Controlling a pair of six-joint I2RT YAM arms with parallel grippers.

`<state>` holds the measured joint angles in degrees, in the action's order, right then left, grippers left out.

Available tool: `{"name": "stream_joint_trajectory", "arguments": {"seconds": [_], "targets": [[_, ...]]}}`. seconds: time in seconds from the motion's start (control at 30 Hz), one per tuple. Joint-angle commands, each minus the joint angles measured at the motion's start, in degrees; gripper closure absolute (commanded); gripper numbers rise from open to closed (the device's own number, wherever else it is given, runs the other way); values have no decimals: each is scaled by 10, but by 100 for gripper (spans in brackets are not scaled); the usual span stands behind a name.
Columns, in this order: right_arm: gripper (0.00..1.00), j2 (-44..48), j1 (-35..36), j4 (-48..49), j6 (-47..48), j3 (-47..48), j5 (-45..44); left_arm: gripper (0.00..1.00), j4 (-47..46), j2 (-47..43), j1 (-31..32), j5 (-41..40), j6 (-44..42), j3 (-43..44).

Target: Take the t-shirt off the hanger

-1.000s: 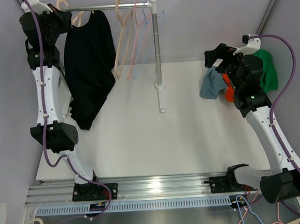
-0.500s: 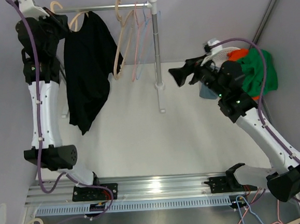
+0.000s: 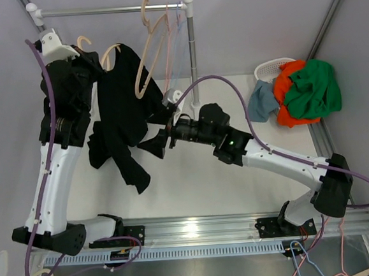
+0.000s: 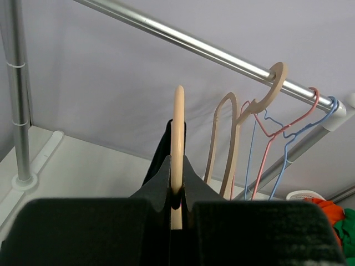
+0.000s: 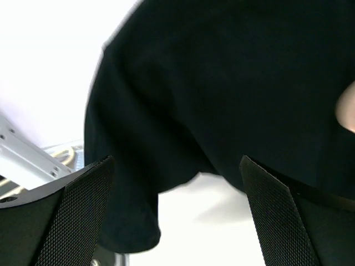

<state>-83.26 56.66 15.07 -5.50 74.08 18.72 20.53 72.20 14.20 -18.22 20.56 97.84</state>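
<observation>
**White shells, black joints, lilac cables**

The left arm (image 3: 49, 168) and right arm (image 3: 282, 159) share one build: slim white link shells between bulky black joint housings. A lilac cable (image 3: 215, 77) runs along each. Black base mounts (image 3: 115, 236) sit on a ribbed silver rail (image 3: 198, 229). The right gripper (image 5: 176, 160) has black fingers (image 5: 83, 210) with fine mesh-textured faces; the left gripper (image 4: 176, 183) looks matte black

At the back, above the table (image 3: 238, 172): rail (image 3: 110, 9), spare hangers (image 4: 255, 104) bunched at its right end by the post (image 3: 192, 48). Left of those, off the rail: hanger (image 4: 178, 127) under the t-shirt (image 3: 121, 111), between the left gripper's (image 4: 177, 208) fingers. Just right of the t-shirt: right gripper (image 3: 156, 143). Far right: basket (image 3: 270, 69), heaped clothes (image 3: 308, 90) against it.
</observation>
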Motion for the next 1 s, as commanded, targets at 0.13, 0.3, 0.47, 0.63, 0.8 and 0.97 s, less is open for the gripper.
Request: {"name": "stream_joint_trajectory", "arguments": {"seconds": [0.13,0.3,0.47,0.63,0.8,0.97], "targets": [[1,-85,72,109,-21,89,-6,99,-17,-54,21,-45,16,-24],[1,-110,99,131,-44,112,0,99,-16,-65,30,-50,9,-36],[1,-129,112,124,-44,131,-16,99,-1,-68,36,-51,11,-37],[39,-139,122,114,-51,140,-18,99,18,-64,42,-50,10,-25],[22,-132,138,91,-49,131,-42,99,26,-63,43,-53,6,-15],[1,-132,160,78,-25,120,-76,99,30,-65,43,-47,10,-11]]}}
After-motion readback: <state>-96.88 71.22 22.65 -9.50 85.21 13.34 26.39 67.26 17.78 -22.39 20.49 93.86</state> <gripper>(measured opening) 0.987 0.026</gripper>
